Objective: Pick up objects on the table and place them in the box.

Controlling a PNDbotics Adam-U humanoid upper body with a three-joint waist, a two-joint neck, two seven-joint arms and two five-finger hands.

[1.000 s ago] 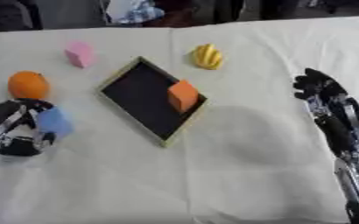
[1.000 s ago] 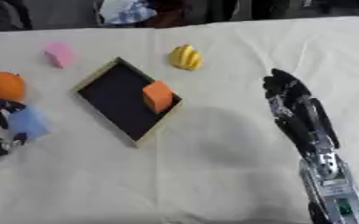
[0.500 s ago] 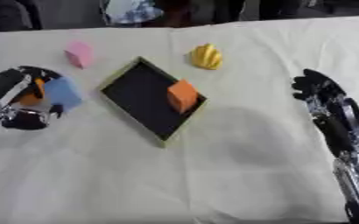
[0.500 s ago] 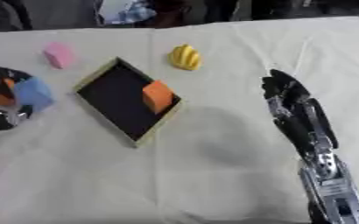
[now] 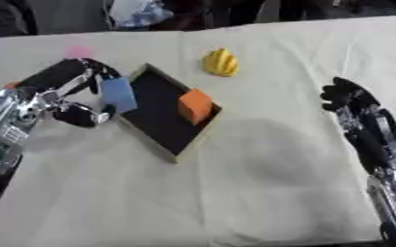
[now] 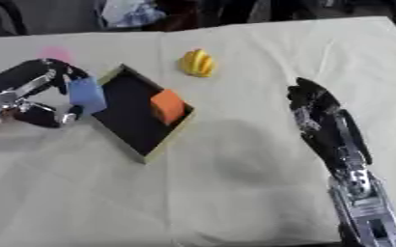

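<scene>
Two hands: left point(image 5: 66, 99) at the view's left, beside the box's left rim; right point(image 6: 316, 108) at the view's right, held above the cloth, well apart from the box
Left hand: fingers and thumb curled round a blue block point(image 5: 118, 95); fingers over its top, thumb low beside it
Blue block: pale blue, tilted, held off the cloth; lower corner at the box's left rim, overlapping the edge of the dark floor; touching the rim or not: cannot tell
Right hand: fingers straight and relaxed, pointing to the far side; nothing in it; forearm running down to the lower right corner
Box point(image 5: 155, 126): shallow, rectangular, dark inside with a pale rim; set cornerwise on the cloth, one corner to the far side, one to the near side
Orange block point(image 5: 194, 106): inside the box, near its right corner; leaning toward the right rim
Yellow thing point(image 5: 221, 62): ribbed and rounded; on the cloth beyond the box's right side, apart from it, between box and far table edge
Pink thing point(image 5: 77, 51): small, blurred; on the cloth beyond the left hand, near the far edge; shape unclear
Orange bit point(image 5: 12, 85): a sliver of orange showing at the left arm's far side, mostly hidden; what it is cannot be told
Cloth point(image 5: 235, 193): cream, wrinkled, covering the whole table; near half bare
</scene>
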